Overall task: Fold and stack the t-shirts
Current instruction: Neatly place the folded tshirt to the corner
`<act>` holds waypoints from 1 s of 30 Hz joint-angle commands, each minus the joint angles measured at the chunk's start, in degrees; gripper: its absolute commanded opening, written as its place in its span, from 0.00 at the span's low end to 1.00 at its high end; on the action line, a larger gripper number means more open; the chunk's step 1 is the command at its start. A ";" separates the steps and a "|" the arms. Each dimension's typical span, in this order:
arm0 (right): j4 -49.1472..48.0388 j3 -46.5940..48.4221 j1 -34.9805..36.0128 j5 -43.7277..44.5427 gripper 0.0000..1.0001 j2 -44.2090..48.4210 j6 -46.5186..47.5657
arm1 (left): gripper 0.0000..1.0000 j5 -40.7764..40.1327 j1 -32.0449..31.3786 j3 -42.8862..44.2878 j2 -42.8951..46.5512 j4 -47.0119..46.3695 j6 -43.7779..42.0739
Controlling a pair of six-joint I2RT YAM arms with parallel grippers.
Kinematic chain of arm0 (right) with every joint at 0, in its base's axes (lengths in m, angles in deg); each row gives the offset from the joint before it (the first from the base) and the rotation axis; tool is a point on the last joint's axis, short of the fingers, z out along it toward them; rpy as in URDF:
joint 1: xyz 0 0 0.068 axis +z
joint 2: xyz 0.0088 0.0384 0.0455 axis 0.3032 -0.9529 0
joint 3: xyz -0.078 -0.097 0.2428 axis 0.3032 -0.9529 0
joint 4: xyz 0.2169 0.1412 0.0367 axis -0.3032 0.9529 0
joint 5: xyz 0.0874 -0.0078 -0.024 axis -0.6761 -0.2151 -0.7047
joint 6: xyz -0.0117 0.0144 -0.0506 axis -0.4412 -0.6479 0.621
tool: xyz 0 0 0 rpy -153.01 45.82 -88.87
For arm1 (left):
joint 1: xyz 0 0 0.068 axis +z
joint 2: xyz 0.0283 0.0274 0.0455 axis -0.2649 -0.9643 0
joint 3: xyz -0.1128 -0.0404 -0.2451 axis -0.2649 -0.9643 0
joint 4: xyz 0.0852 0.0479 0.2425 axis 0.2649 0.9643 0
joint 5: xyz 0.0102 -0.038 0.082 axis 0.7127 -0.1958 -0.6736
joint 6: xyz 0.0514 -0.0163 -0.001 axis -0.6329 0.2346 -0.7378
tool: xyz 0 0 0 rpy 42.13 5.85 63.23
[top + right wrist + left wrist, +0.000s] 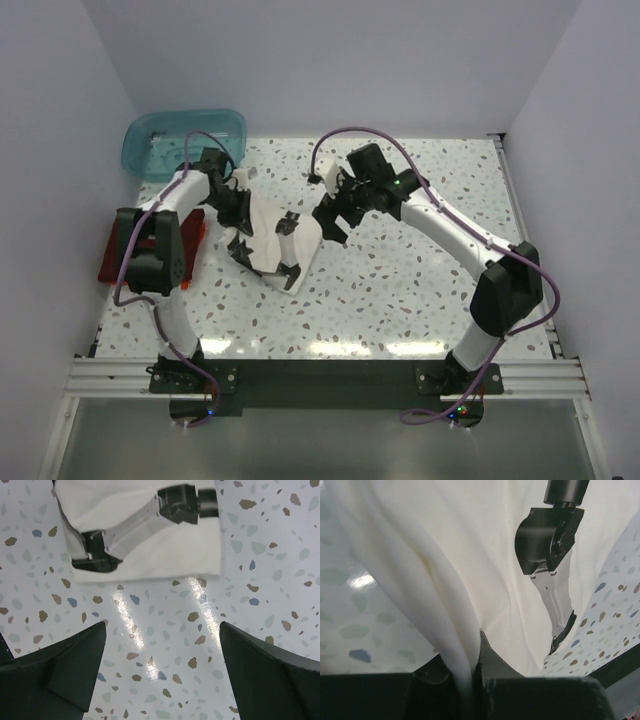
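The cream-white t-shirt [268,232] lies partly folded on the table left of centre, with a black and grey print on it. My left gripper [232,203] is at its far left edge. In the left wrist view the left gripper [476,642] is shut on a raised fold of the cream-white t-shirt [465,545]. My right gripper [331,218] hovers open and empty just right of the shirt. In the right wrist view it [162,630] is over bare table, with the shirt's edge [192,547] ahead. The dark red t-shirt [109,256] lies folded at the left, with an orange edge [198,243] beside it.
A translucent teal tub [185,140] stands at the back left corner. The left arm's elbow [150,255] hangs over the red shirt. The speckled table [420,290] runs to the right and front. White walls close in the sides and back.
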 commanded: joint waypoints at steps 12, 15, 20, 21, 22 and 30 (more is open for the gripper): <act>2.50 -6.73 0.28 4.25 0.99 6.46 3.22 | 0.00 -4.87 8.97 0.87 20.87 11.33 -17.01; 2.06 -7.35 0.28 3.90 0.99 6.55 3.05 | 0.00 -7.23 8.97 0.17 24.13 10.37 -16.84; 1.88 -7.43 0.28 3.37 0.99 6.81 2.61 | 0.00 -9.00 9.93 1.74 26.34 12.38 -18.86; 1.80 -7.52 0.37 3.38 0.99 6.90 2.61 | 0.00 -9.00 10.19 2.18 26.86 12.65 -18.95; 1.80 -7.61 0.28 3.29 0.99 6.99 2.52 | 0.00 -9.00 10.55 2.97 27.04 12.74 -19.21; 1.88 -8.40 0.20 3.29 0.99 7.78 2.17 | 0.00 -5.84 11.87 6.40 28.88 14.94 -20.53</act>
